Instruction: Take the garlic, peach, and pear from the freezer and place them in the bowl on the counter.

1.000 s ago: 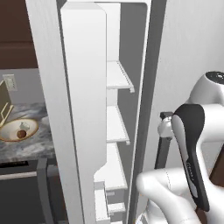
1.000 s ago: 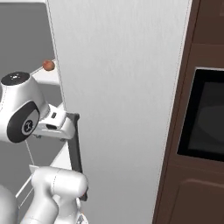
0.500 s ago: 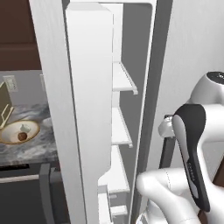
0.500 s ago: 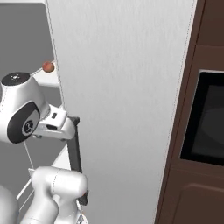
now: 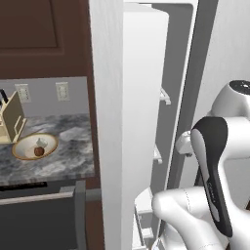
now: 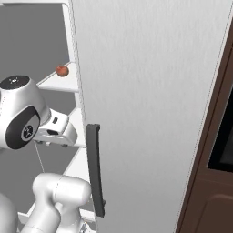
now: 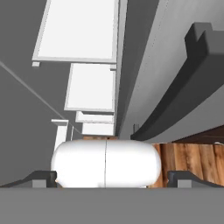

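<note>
Gripper (image 7: pixel 111 177) jaws stand wide apart and empty in the hand view, one dark fingertip (image 7: pixel 41 176) low on the left and the other low on the right, with nothing between them. Past the tips lie the freezer's (image 5: pixel 161 97) white shelves (image 7: pixel 92 86) stacked one after another, a dark door handle (image 7: pixel 183 83) running along a grey door face, and a strip of wooden floor (image 7: pixel 192 162). In the right base view the hand sits at the freezer opening, just beside the inner edge of the closed refrigerator door (image 6: pixel 154 104), whose dark vertical handle (image 6: pixel 94 170) hangs just to its right. A small round reddish-brown fruit (image 6: pixel 62 70) rests near the front edge of a white shelf above the hand, well apart from it. In the left base view the open freezer door (image 5: pixel 122 122) stands edge-on between the arm and the counter (image 5: pixel 49 151). On the counter, about midway between front and back, sits the bowl (image 5: pixel 35 146), with the garlic (image 5: pixel 41 142) and a dark reddish-brown fruit (image 5: pixel 38 152) inside, touching or nearly so. A knife block (image 5: pixel 10 119) stands just beside the bowl at the counter's far left, below two wall outlets (image 5: pixel 41 92). Dark brown cabinets (image 5: pixel 44 34) hang above.
</note>
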